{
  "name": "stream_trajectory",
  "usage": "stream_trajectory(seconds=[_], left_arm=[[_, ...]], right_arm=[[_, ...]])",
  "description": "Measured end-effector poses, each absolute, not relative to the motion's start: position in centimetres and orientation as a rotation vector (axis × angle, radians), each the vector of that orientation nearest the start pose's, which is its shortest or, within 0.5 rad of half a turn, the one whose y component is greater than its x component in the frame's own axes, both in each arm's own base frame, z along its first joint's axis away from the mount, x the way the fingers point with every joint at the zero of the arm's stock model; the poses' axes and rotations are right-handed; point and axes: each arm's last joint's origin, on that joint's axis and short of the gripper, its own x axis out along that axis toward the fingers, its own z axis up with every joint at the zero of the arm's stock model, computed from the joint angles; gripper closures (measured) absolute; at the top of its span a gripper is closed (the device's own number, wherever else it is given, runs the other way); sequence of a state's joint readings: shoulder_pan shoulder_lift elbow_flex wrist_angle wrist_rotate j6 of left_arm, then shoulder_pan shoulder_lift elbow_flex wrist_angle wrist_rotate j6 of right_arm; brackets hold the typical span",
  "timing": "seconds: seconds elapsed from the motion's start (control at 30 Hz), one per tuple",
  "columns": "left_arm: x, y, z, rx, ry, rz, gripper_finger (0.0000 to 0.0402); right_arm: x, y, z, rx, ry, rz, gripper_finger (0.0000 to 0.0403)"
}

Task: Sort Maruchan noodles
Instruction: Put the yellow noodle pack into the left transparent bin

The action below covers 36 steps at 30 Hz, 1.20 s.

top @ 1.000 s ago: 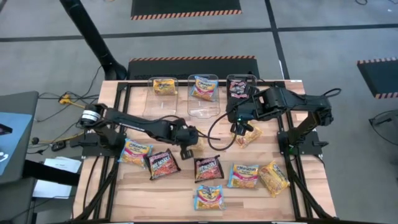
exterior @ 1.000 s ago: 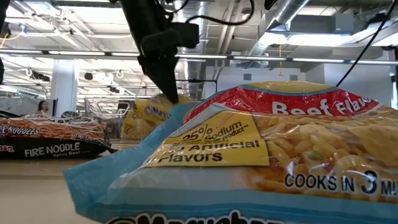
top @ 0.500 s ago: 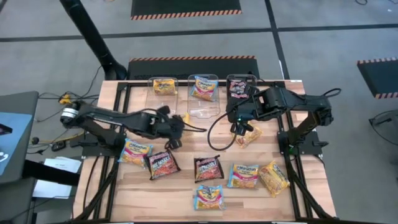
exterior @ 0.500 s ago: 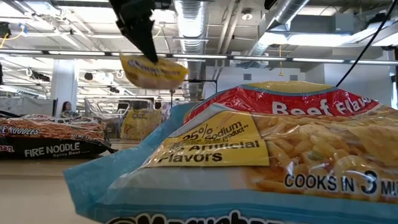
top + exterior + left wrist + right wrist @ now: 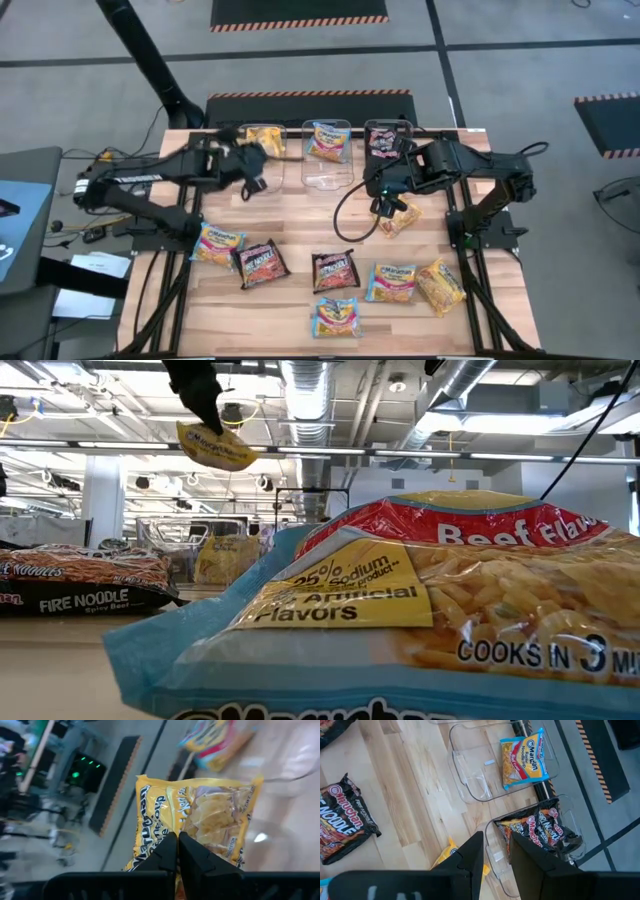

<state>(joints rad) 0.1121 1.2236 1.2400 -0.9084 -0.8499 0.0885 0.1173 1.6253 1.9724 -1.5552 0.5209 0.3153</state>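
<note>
My left gripper (image 5: 252,165) is shut on a yellow noodle packet (image 5: 200,817), which it holds in the air beside the left clear bin (image 5: 263,140); that bin has one yellow packet in it. The middle bin (image 5: 328,145) holds a blue packet and the right bin (image 5: 385,140) two black-red ones. My right gripper (image 5: 388,205) hangs open above a yellow packet (image 5: 402,220) that lies flat on the table, with nothing between its fingers. Several more packets lie flat along the near part of the table. My left gripper pinches the yellow packet at one edge (image 5: 172,822) between its two shut fingers. In the low view the fingers (image 5: 203,415) slant down onto the packet's upper end. The packet hangs just below them, tilted, lifted clear of the table.
On the near table lie black-red packets (image 5: 260,263) (image 5: 333,270), blue packets (image 5: 392,282) (image 5: 338,315), a yellow one (image 5: 440,285) and one more (image 5: 218,243). A dark frame borders the table on both sides. A blue packet (image 5: 400,610) fills the low view's foreground.
My left gripper has risen from the middle of the table and gone toward the far left, to the left bin, tipping up as it went. The yellow packet has gone with it, lifted clear of the table. My right gripper has kept still.
</note>
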Motion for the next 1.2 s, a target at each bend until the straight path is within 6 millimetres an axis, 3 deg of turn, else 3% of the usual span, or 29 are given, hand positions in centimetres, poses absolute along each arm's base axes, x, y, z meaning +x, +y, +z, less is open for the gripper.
stream_trajectory(seconds=[0.27, 0.63, 0.93, 1.2], left_arm=[[21.6, 10.1, 34.8, 0.421, 1.012, 0.877, 0.0401], [21.7, 15.5, 33.5, 0.347, 1.039, 0.846, 0.0401], [22.6, 19.3, 29.0, 0.279, 1.091, 0.847, 0.0401], [22.5, 20.2, 26.0, 0.246, 1.090, 0.820, 0.0401]], right_arm=[[27.7, 1.8, 42.0, -0.105, 1.076, -0.526, 0.0284], [27.7, 1.8, 42.0, -0.104, 1.076, -0.526, 0.0284], [27.8, 1.8, 42.0, -0.102, 1.069, -0.526, 0.0284], [27.8, 1.8, 42.0, -0.100, 1.066, -0.526, 0.0284]])
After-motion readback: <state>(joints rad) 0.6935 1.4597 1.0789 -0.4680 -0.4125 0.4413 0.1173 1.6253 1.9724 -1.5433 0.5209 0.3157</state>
